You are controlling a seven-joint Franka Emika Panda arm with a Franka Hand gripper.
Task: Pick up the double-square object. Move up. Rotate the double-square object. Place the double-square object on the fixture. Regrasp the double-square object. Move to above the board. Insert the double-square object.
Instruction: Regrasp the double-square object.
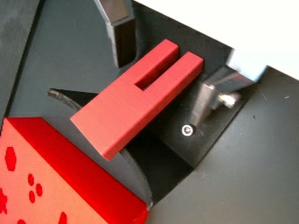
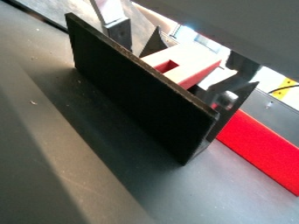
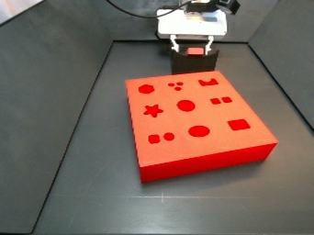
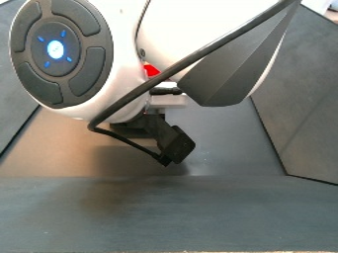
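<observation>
The double-square object (image 1: 135,101) lies tilted on the fixture (image 1: 193,131) in a wrist view, its slotted end pointing toward the gripper side, its other end hanging over the fixture's curved wall. One finger (image 1: 121,31), silver plate with dark pad, shows just beside the slotted end, apart from it with a gap; the second finger shows on the piece's other side. In a wrist view the fixture's tall dark wall (image 2: 140,92) hides part of the piece; the rest shows behind it, a finger (image 2: 111,17) near it. The fingers look spread and released, nothing clamped between them.

In a side view the gripper (image 3: 196,44) sits at 12 o'clock of the board (image 3: 196,119), right over the fixture (image 3: 196,61). Another side view is mostly blocked by the arm's white body (image 4: 93,54); a small red spot (image 4: 153,70) shows under it.

No readable writing or brand marks anywhere.
</observation>
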